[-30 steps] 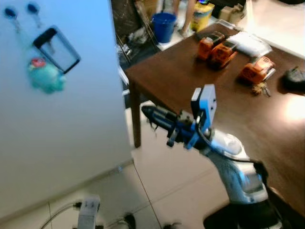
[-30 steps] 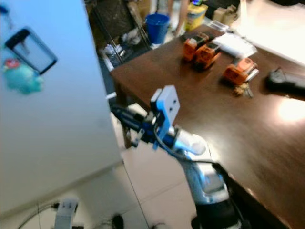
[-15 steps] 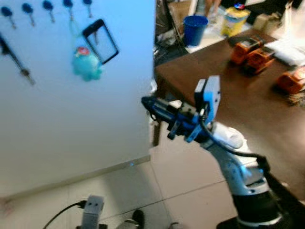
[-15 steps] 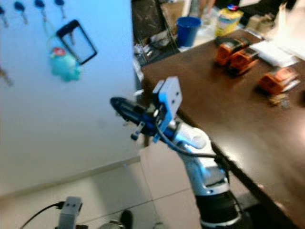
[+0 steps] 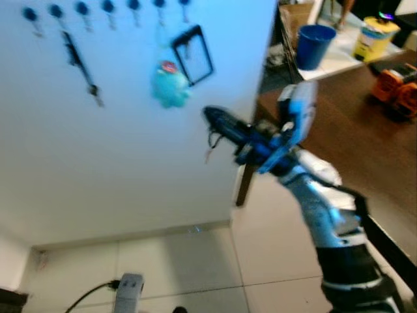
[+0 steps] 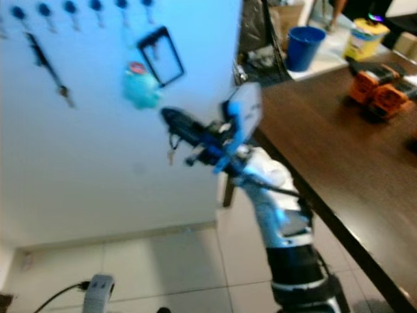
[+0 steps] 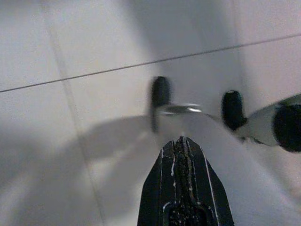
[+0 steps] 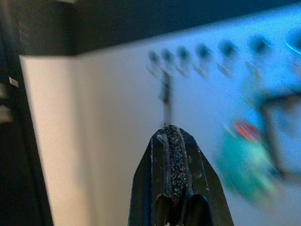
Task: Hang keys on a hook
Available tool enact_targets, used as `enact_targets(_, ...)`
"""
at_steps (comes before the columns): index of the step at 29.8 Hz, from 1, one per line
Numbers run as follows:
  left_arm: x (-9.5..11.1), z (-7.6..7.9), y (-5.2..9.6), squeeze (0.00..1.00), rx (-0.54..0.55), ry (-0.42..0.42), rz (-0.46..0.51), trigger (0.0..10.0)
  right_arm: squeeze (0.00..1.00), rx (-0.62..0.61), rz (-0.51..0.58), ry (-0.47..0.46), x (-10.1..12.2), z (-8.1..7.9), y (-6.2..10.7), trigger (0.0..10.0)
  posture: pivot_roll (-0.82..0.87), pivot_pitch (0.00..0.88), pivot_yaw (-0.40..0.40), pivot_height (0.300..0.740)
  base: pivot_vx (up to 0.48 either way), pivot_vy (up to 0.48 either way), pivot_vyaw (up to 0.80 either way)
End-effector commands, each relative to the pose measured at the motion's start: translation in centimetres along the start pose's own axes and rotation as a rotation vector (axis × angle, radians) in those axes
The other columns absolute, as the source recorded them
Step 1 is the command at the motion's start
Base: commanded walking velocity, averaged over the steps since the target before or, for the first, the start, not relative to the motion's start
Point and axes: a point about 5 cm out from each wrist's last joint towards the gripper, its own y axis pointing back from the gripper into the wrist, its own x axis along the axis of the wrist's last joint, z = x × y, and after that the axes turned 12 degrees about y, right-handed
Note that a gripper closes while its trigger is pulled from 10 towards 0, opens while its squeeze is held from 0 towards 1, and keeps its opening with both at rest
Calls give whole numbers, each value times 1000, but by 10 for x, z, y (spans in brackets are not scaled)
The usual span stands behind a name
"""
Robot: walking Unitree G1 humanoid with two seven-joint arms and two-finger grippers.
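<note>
The right claw (image 5: 212,117) is raised toward the pale wall panel (image 5: 98,182), its two long black fingers pressed together on a small bunch of metal keys (image 5: 210,149) that dangles just below the tips; in the right wrist view the fingers look closed along their whole length. The keys are thus lifted and carried close to the wall, but not yet hung. Above and to the robot's left runs a row of small dark round-headed hooks (image 5: 81,9) near the top of the panel. One holds a thin dark strap (image 5: 78,59), and further along hang a black rectangular frame (image 5: 193,53) and a turquoise plush toy (image 5: 169,86), the toy just beside the claw tips. What is left, as I judge it, is to lift the keys up to a bare hook and slip the ring over it. Several hooks between the strap and the toy look free, though blur makes that uncertain. The wall's right edge lies just behind the arm, with the corner of a dark brown wooden surface (image 5: 365,150) close to the elbow, so room is tighter on that side and more open to the left over the tiled floor (image 5: 163,274). The left claw (image 7: 182,155) hangs over the floor, fingers closed and holding nothing.
</note>
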Motion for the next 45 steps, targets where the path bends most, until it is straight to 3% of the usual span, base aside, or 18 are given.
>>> enact_targets(1, -11, -2, 1, 0, 1, 7, -37, 10000, 0, -1, 4, -13, -2, 2, 3, 0, -120, 0, 96, 740, 0, 0, 731)
enact_targets(14, -20, -2, 3, 0, -17, -8, -60, 10000, 0, 33, 135, -54, 21, 8, -1, 0, -127, 5, 101, 740, 0, 0, 732)
enact_targets(19, -20, -1, 3, 0, -21, -8, -61, 10000, 0, 85, 134, -59, 24, 5, 0, 0, -128, 10, 101, 740, 0, 0, 671)
enact_targets(20, -20, -1, 3, 0, -25, -7, -61, 10000, 0, 125, 116, -56, 24, 3, 2, 9725, -129, 14, 101, 740, 0, 0, 0)
enact_targets(21, -20, 0, 3, 0, -31, -7, -61, 10000, 0, 155, 94, -60, 25, 3, 6, 10000, -130, 17, 101, 740, 0, 0, 0)
enact_targets(22, -20, 0, 3, 0, -31, -7, -61, 10000, 0, 155, 94, -60, 25, 3, 6, 10000, -130, 17, 101, 740, 0, 0, 0)
enact_targets(26, -21, 2, 2, 0, -44, -6, -64, 10000, 0, 349, -183, 30, 14, 7, 39, 10000, -143, 29, 109, 740, 0, 0, 0)
enact_targets(27, -21, 2, 2, 0, -44, -6, -64, 10000, 0, 349, -183, 30, 14, 7, 39, 10000, -143, 29, 109, 740, 0, 0, 0)
enact_targets(29, -23, 2, 3, 0, -47, -9, -71, 10000, 0, 406, -237, 68, 29, 22, 51, 10000, -157, 29, 112, 740, 0, 0, 0)
enact_targets(34, -24, 2, 3, 0, -51, -12, -77, 10000, 0, 492, -265, 84, 45, 27, 58, 10000, -162, 27, 112, 740, 0, 0, 0)
enact_targets(36, -22, 2, 2, 0, -55, -13, -72, 10000, 0, 589, -296, 82, 52, 25, 61, 10000, -161, 22, 110, 740, 0, 0, 0)
enact_targets(45, -17, 5, 1, 0, -66, -14, -59, 10000, 0, 598, -278, 88, 54, 26, 55, 10000, -161, 14, 115, 740, 0, 0, 0)
